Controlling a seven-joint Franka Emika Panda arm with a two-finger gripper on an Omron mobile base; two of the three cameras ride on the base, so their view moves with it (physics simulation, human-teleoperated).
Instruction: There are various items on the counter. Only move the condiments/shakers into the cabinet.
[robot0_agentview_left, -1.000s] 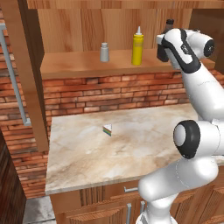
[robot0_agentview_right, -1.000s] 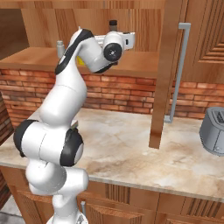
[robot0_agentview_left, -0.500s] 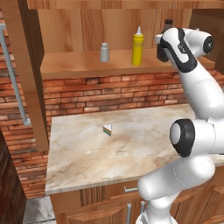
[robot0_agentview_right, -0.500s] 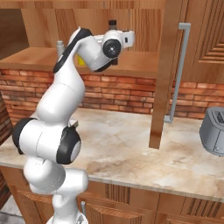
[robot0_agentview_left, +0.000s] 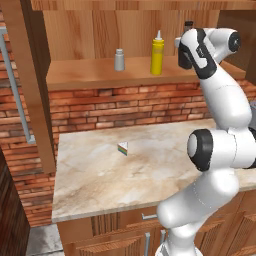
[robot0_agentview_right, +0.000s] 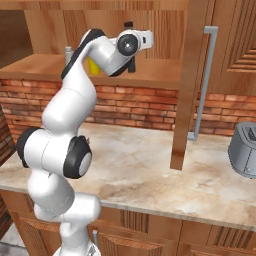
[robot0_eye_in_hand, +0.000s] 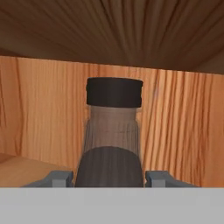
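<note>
While the arm reaches up into the cabinet (robot0_agentview_left: 100, 75), the job looks almost done: this seems to be the last bottle going in, and the next move is probably to let go and pull the hand back without knocking it over. Biggest is the cabinet, made of warm brown wood with long grain lines and a flat plank shelf. Under it lies the counter (robot0_agentview_left: 150, 170), a smooth beige stone slab with brown veins. On the shelf stands the yellow bottle (robot0_agentview_left: 157, 54), tall and shiny with a pointed tip. Near it, to one side, is the shaker (robot0_agentview_left: 119, 60), small, grey and round with a metal cap. The dark bottle (robot0_eye_in_hand: 113, 135) sits between the fingers of the gripper (robot0_eye_in_hand: 109, 178); it is round, see-through brown with a black cap. The jaws sit close on both sides of it, but whether they squeeze it or have just let go, I cannot tell. Smallest is the striped wedge (robot0_agentview_left: 123, 148), alone on the counter, where it should stay.
</note>
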